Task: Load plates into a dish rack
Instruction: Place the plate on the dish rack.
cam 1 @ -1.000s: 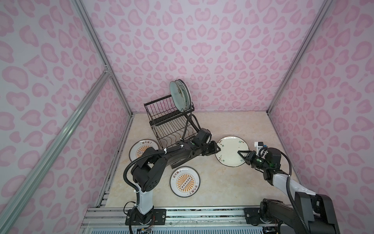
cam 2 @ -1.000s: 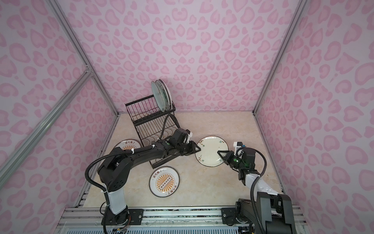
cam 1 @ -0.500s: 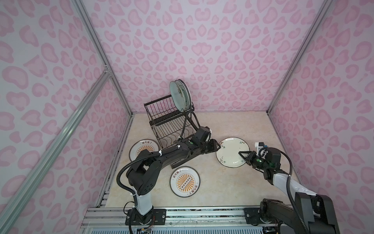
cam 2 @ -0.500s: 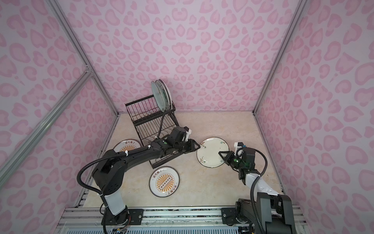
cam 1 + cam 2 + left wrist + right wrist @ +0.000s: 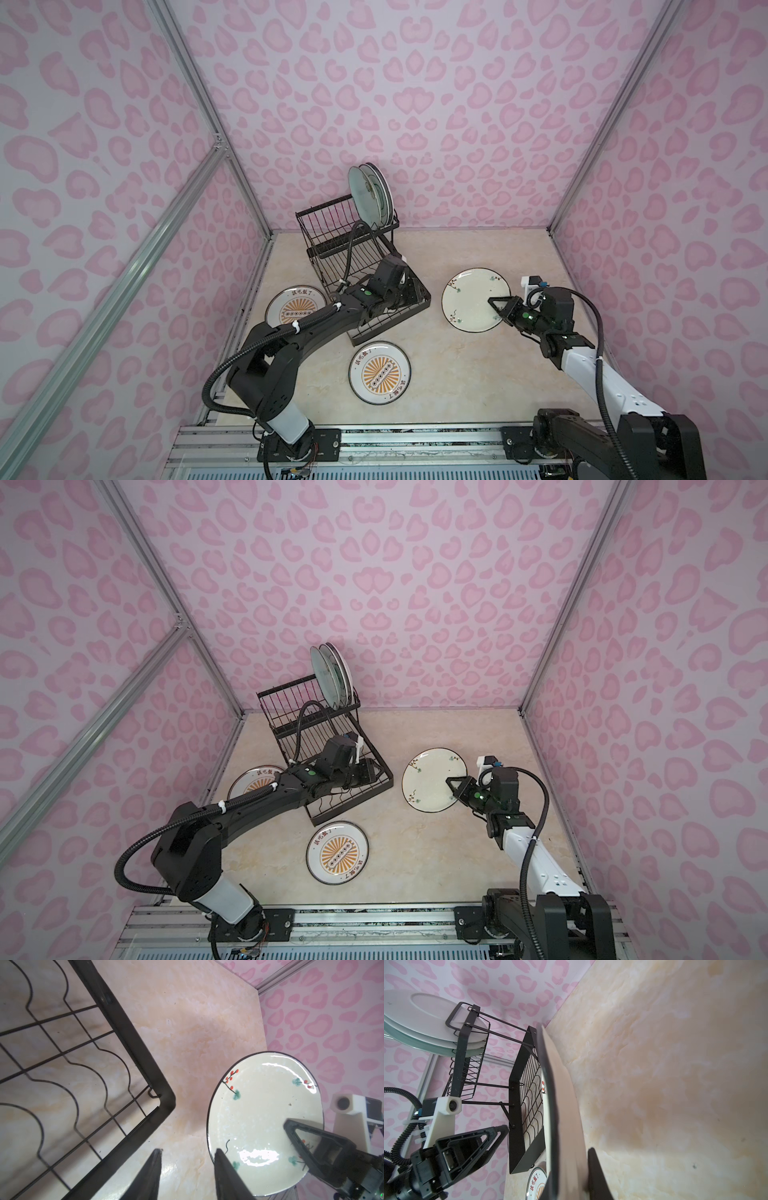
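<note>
My right gripper [image 5: 496, 304] [image 5: 571, 1159] is shut on the right rim of the cream floral-sprig plate [image 5: 467, 297] [image 5: 259, 1115], which it holds just above the table, right of the dish rack [image 5: 332, 232]. My left gripper [image 5: 411, 291] [image 5: 188, 1150] hovers open over the corner of the rack's lower tray [image 5: 133, 1032], with nothing between its fingers. One fingertip [image 5: 218, 1151] is beside the plate's rim. Upright plates [image 5: 370, 195] stand in the raised tier. Two orange sunburst plates [image 5: 295, 309] [image 5: 380, 372] lie flat on the table by the rack.
Pink patterned walls close in the table on three sides. The arms' mounting rail [image 5: 415, 440] runs along the front edge. Bare table shows behind and right of the held plate.
My left gripper has opened wider and drawn back from the plate's left rim towards the rack's tray. The right gripper keeps its grip on the plate.
</note>
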Available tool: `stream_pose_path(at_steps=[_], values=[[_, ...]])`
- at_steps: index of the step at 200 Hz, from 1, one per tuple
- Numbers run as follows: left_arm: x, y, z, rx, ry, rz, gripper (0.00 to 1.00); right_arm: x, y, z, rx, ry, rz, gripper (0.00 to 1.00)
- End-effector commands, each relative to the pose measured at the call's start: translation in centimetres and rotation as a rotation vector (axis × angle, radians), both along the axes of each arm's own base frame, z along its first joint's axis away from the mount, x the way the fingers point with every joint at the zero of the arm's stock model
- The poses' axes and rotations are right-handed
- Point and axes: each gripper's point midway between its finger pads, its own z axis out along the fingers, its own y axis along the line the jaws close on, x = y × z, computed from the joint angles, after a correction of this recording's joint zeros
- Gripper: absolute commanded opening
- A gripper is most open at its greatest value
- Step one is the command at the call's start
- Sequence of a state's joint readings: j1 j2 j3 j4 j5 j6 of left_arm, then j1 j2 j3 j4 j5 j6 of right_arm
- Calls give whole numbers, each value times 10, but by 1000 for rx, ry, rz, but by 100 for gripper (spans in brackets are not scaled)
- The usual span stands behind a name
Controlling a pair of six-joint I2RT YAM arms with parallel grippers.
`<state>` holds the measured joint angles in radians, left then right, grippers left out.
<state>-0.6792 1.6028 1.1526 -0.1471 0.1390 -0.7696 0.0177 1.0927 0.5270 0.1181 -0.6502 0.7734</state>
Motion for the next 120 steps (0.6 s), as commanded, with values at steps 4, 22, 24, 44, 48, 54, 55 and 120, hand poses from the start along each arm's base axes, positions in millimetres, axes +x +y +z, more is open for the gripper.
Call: stream_pose_path(at_steps=[4, 22, 24, 44, 48, 54, 55, 120], values=[[3, 33, 10, 108, -70, 66, 45, 14, 9, 34, -44, -115, 6, 0], [2, 56, 21, 165, -107, 116, 45, 21, 22, 57, -75, -169, 29, 0], [1, 59, 22, 169, -110, 123, 45, 22, 23, 61, -78, -177, 30, 0], [-1, 90, 31, 203, -131, 196, 46, 31, 40, 87, -100, -237, 66, 0], [-2, 96, 32, 203, -131, 207, 46, 33, 43, 92, -104, -246, 72, 0], [-4, 106, 34, 202, -134, 224, 46, 36, 48, 100, -110, -262, 84, 0], [-4, 108, 35, 202, -134, 228, 46, 37, 48, 101, -111, -265, 85, 0], [-35, 202, 48, 269, -161, 401, 48, 68, 117, 182, -139, -441, 211, 0]])
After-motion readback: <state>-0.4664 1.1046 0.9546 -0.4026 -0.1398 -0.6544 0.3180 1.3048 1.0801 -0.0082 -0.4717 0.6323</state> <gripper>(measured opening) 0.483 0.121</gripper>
